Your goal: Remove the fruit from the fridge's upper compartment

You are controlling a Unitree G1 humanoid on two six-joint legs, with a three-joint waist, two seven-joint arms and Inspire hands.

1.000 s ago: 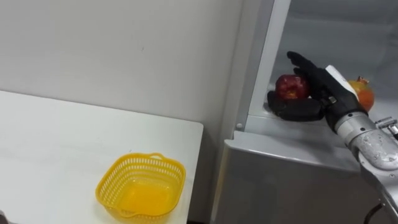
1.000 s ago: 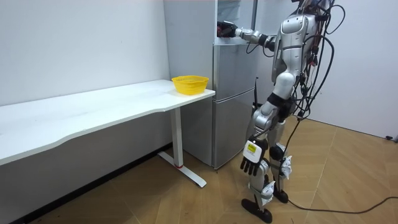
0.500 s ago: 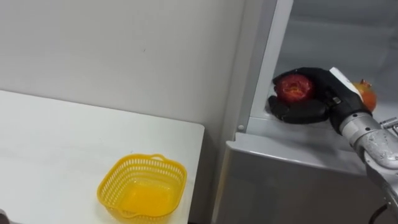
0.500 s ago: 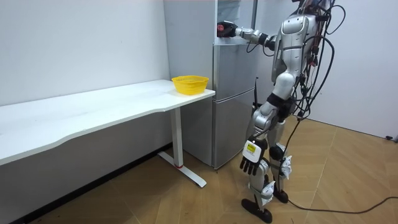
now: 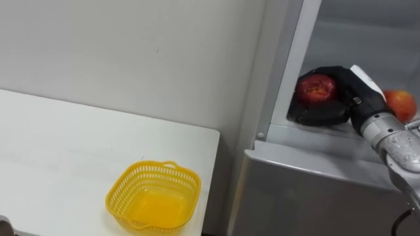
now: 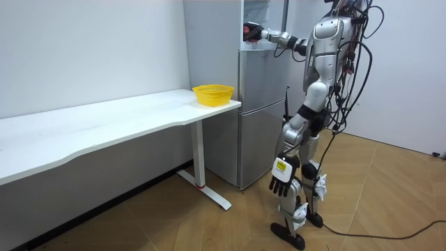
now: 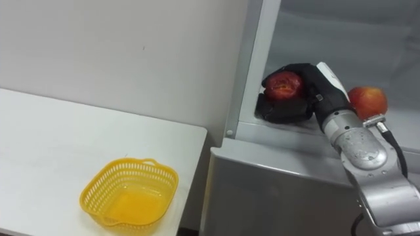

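A dark red apple (image 5: 316,87) sits in my right hand (image 5: 342,98) at the front left of the open upper fridge compartment (image 5: 308,134); the black fingers curl over and under the fruit (image 7: 283,84). A second, orange-red fruit (image 5: 401,103) rests on the shelf behind the wrist (image 7: 367,100). In the room view I stand facing the fridge (image 6: 258,111) with my right hand (image 6: 252,32) raised into its top section, and my left hand (image 6: 280,180) hangs by my thigh with fingers straight.
An empty yellow basket (image 5: 154,198) stands near the right end of the white table (image 5: 52,151), close to the fridge's side. The grey closed lower fridge door (image 7: 275,196) is below the shelf edge.
My right hand's fingers have curled round the apple, which was lying against an open hand a second ago. Fruit and hand have moved slightly; the view has shifted a little.
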